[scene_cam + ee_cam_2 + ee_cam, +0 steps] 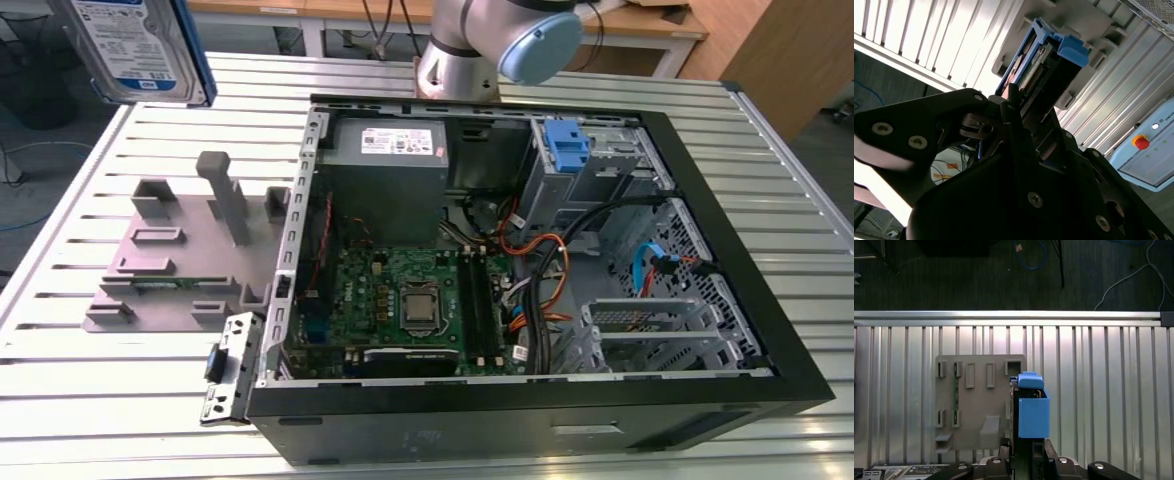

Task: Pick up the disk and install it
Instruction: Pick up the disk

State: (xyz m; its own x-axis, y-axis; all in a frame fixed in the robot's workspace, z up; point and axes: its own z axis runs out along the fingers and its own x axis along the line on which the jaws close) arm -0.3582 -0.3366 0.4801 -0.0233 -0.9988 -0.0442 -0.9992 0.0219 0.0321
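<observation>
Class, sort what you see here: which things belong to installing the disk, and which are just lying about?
Job in hand:
- the disk, held aloft in the gripper
- the open computer case

Just lying about:
- grey holder plate
- power-supply box inside the case
- slatted table

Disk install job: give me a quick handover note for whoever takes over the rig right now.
Gripper: shut on the disk, held in the air off the table, to the exterior view's left of the open computer case.
Grey fixture plate: on the table beside the case.
Done: disk picked up.
Left: the install; the disk is not in the case yet.
</observation>
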